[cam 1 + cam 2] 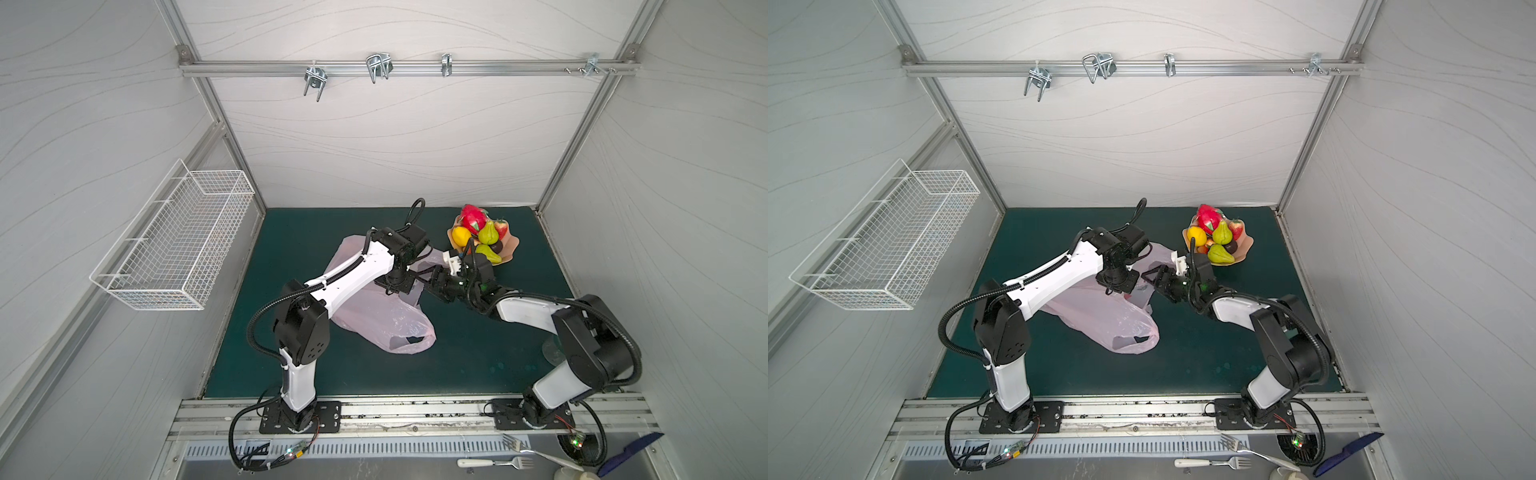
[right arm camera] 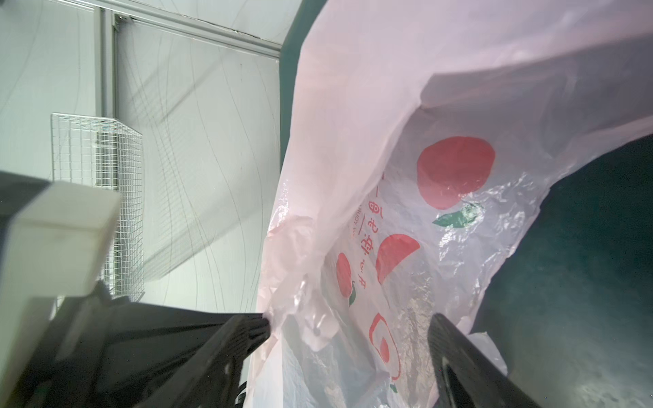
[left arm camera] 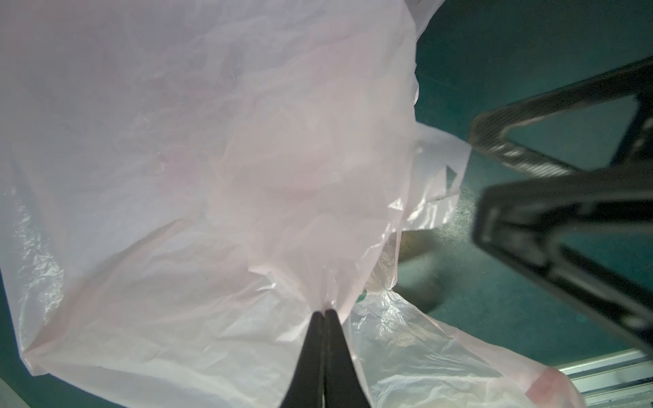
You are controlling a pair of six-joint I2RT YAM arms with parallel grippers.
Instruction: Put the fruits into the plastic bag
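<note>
Pink film of the plastic bag (image 1: pixel 386 320) is slumped on the green mat (image 1: pixel 457 365), pinched by the closed left gripper (image 3: pixel 325 314), while the right gripper (image 2: pixel 349 325) is spread wide at its mouth, nothing clamped. The fruits (image 1: pixel 478 235) are piled on the plate (image 1: pixel 512 248) beyond. If tugged unevenly, the film could be pulled free and the mouth collapsed.

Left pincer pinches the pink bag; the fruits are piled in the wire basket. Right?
No. The left pincer does pinch the bag, but the fruits are piled on the plate, as both top views show.
</note>
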